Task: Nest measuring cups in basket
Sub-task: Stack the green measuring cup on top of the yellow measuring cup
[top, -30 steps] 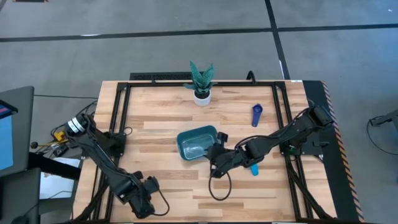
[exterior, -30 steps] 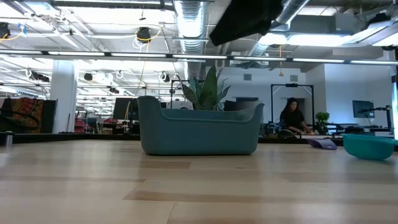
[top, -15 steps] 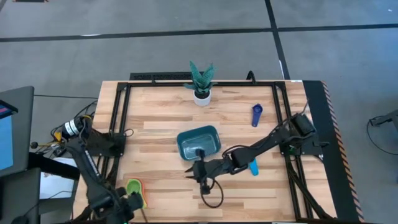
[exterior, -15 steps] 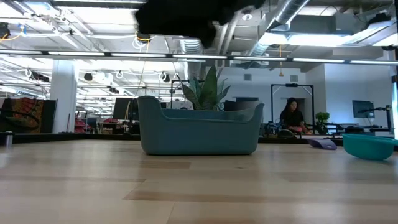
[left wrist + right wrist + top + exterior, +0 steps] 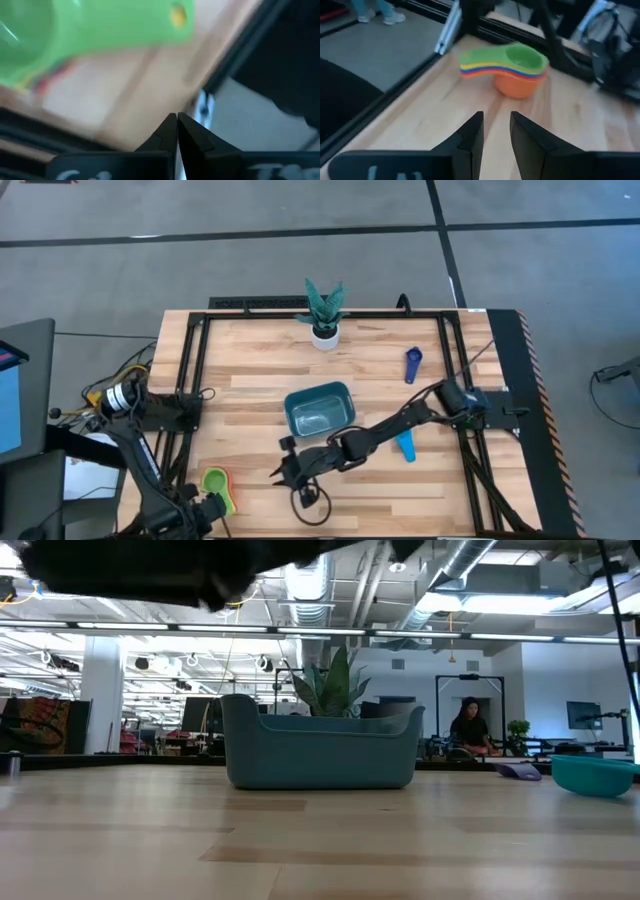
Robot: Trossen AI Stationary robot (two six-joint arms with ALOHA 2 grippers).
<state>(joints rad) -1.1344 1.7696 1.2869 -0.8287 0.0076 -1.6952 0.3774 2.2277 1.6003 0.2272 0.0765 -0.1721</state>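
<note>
Near edge of the table [image 5: 400,500]: pale wood planks with visible grain, dark metal frame rails down both sides.

Stack [image 5: 217,485] of nested cups sits at the front left corner, close beside the left rail. Smooth glossy plastic, round bowls, flat short handles fanned one over another; green on top, then yellow, red and orange below, as the right wrist view shows [image 5: 506,66]. In the high view its long axis runs roughly along the table's depth, bowl toward the back, handles toward the front edge.

Left hand [image 5: 177,125] is at the front left corner by the stack, fingers pressed together, holding nothing. The green cup fills the upper part of its wrist view, blurred.

Right hand [image 5: 283,473] reaches across to the front centre, between stack and basket, pointed at the stack. Its dark fingers [image 5: 470,134] stand partly apart with bare wood between them; nothing gripped.

Basket [image 5: 319,409] at mid-table: teal, matte, rounded-rectangular, low walls; I see no cup inside it.

Light blue cup [image 5: 406,447] lies right of the basket, handle toward the front.

Dark blue cup [image 5: 412,364] lies farther back on the right, long axis along the depth.

Back edge: white pot with spiky green plant [image 5: 323,311].
</note>
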